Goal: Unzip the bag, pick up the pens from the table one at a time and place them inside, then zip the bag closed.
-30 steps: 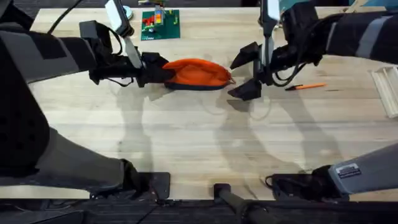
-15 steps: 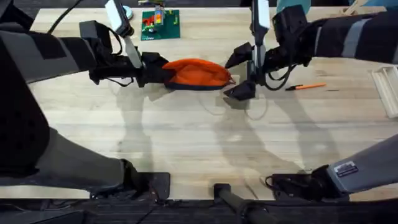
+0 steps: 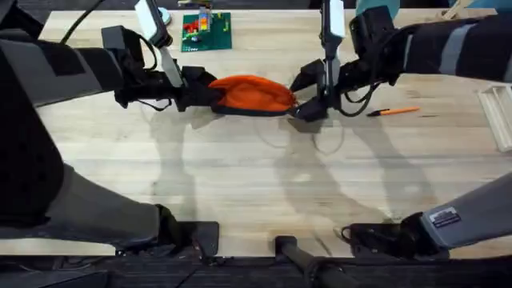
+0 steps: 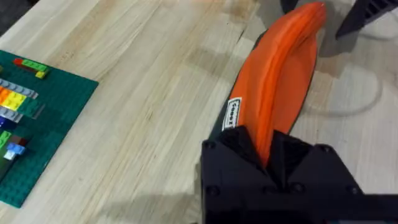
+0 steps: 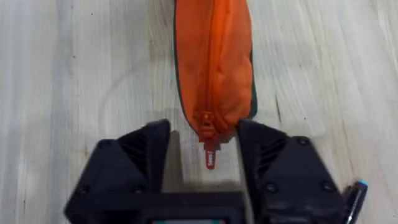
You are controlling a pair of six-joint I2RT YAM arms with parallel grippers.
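Note:
The orange bag lies on the table, its zipper shut. My left gripper is shut on the bag's left end; in the left wrist view its fingers pinch the fabric of the bag. My right gripper is open at the bag's right end. In the right wrist view the small pull tab hangs between the two fingers, touching neither, just off the tip of the bag. An orange pen lies right of the right gripper. A dark pen-like end shows beside the right gripper.
A green brick baseplate with small coloured bricks sits behind the bag, also seen as the baseplate in the left wrist view. A pale slatted object lies at the right edge. Bare wood stretches in front of the bag.
My right gripper has moved left to the bag's right end and its fingers have narrowed around the pull tab. The left gripper and bag have not moved.

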